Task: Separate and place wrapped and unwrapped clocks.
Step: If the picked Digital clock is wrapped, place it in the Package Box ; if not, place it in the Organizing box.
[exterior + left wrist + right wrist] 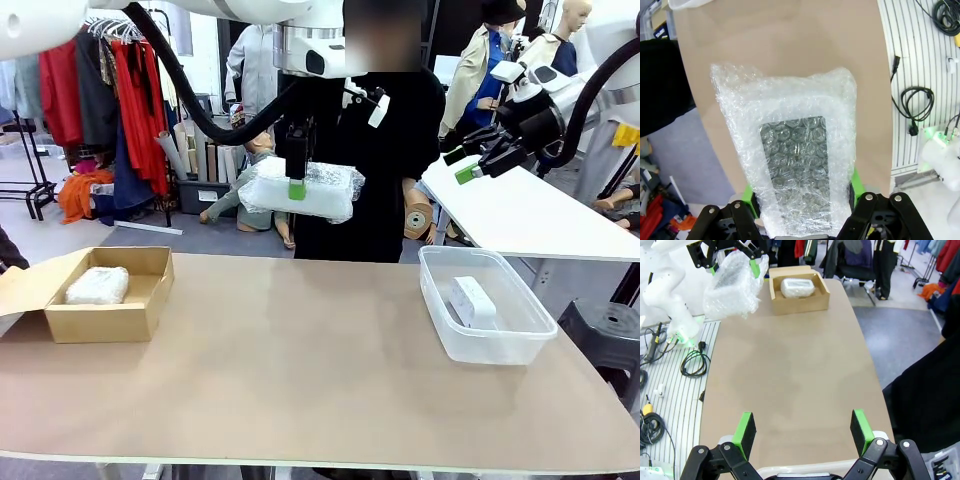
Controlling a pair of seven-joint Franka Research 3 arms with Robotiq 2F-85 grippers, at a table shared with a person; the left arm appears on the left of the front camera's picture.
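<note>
step: carrying long bundle (300, 188), high over tabletop (300, 350)
left fingers (297, 189): clamped on bundle
right fingers (802, 427): wide, empty
next: probably swing to box (100, 318), beside small bundle (97, 286)
clock (472, 300): in bin (490, 345)

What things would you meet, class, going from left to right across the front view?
Cardboard box holding a small wrapped bundle → long bubble-wrap bundle held up in the left gripper → clear plastic tub holding the bare white clock.
</note>
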